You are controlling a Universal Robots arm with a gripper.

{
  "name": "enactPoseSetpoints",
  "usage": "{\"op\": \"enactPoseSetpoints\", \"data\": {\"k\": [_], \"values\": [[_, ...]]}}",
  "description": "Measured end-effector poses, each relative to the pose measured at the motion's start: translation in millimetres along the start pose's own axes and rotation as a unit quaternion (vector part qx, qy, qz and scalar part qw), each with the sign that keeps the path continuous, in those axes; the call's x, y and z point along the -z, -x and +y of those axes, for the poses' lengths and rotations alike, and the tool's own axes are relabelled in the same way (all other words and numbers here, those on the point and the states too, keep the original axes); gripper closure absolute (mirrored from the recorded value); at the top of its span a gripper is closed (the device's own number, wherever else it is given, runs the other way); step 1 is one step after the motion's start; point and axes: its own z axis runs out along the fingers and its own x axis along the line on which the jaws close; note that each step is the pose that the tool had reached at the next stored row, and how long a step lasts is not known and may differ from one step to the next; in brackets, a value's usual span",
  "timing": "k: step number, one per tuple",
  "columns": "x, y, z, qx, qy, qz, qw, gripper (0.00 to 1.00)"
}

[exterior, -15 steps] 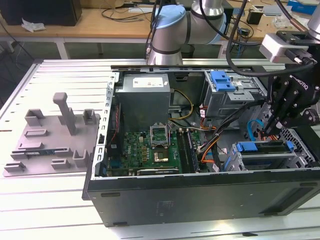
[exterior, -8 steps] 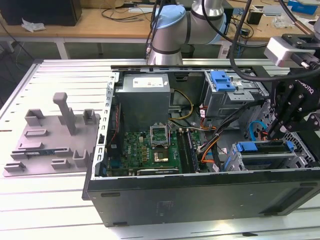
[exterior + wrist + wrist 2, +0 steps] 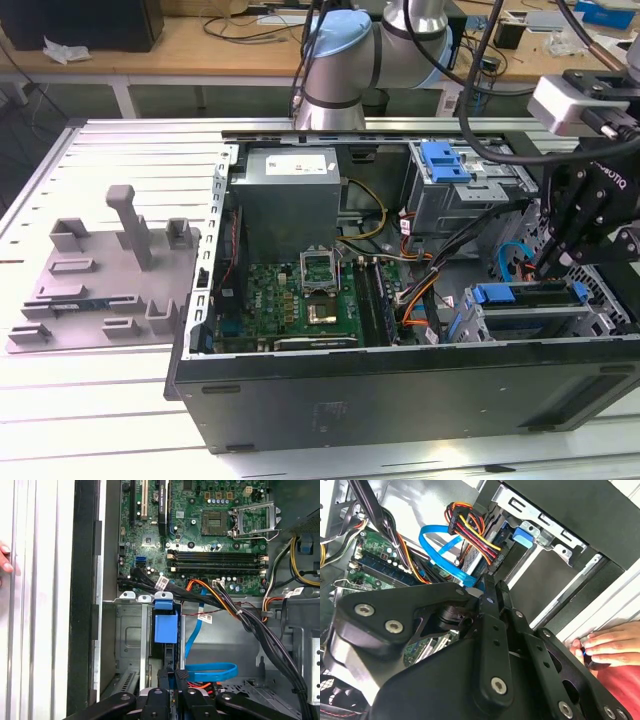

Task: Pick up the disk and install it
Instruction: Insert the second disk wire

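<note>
The gripper [image 3: 548, 268] hangs inside the open computer case [image 3: 400, 385], at the exterior view's right. Its fingers [image 3: 176, 680] look nearly closed on the edge of the disk [image 3: 165, 630], which stands edge-up in the drive bay [image 3: 131, 635], blue carrier showing. A hand [image 3: 607, 647] rests on the tabletop [image 3: 100, 410] beside the case.

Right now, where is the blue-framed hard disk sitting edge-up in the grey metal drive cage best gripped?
Probably pinch the blue-framed hard disk across its narrow exposed edge, coming in through the open side of the black computer case, where the tool hangs. The grey metal drive cage covers its broad faces.
</note>
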Motion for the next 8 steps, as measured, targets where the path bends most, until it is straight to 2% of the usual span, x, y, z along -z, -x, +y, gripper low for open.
{"op": "enactPoseSetpoints", "data": {"k": [8], "values": [[-3.5, 0.3, -0.3, 0.0, 0.0, -0.0004, 1.0, 0.84]]}}
